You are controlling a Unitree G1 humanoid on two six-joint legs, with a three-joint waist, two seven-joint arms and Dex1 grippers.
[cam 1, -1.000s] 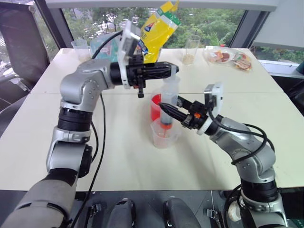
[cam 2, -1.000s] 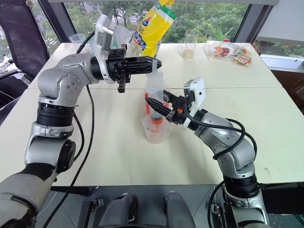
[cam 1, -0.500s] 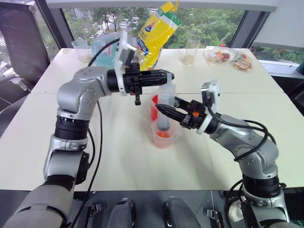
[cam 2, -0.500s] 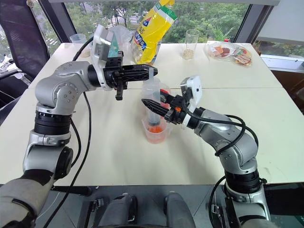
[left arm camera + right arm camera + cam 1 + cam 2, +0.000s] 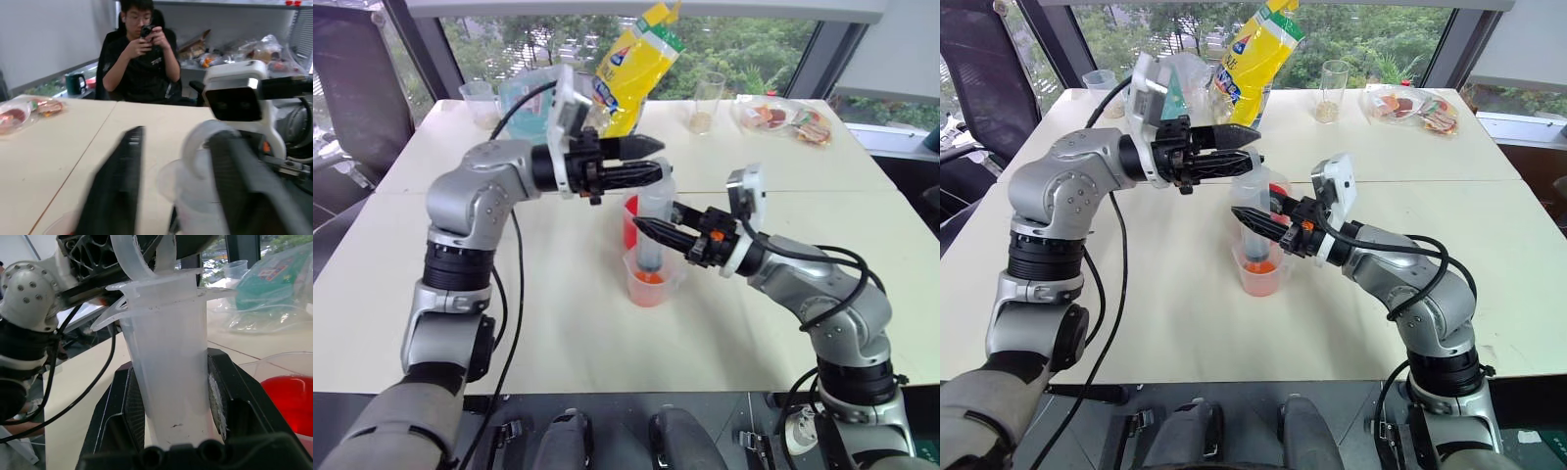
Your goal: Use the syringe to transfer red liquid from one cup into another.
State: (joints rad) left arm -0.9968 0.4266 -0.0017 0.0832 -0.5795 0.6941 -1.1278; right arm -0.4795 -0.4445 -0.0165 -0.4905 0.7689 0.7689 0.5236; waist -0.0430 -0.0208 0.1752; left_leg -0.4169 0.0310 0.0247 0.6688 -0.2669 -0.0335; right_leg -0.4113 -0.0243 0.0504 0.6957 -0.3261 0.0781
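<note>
With the syringe (image 5: pixel 653 230) standing upright, nozzle down in the smaller clear cup (image 5: pixel 649 282) that now holds some red liquid (image 5: pixel 648 278), the right gripper (image 5: pixel 651 229) stays clamped on its barrel. Just above, the left gripper (image 5: pixel 649 161), pinched shut a second ago, has spread its fingers around the plunger top, suggesting the discharge is finished. Behind the syringe stands the red-filled cup (image 5: pixel 630 217).

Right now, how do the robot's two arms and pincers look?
Both arms are built of rounded silver-grey metal segments with black joints, and loose black cables run along them. Each wrist carries a white camera block. The left pincer and right pincer have long black ribbed fingers; orange parts show behind the right one.
</note>
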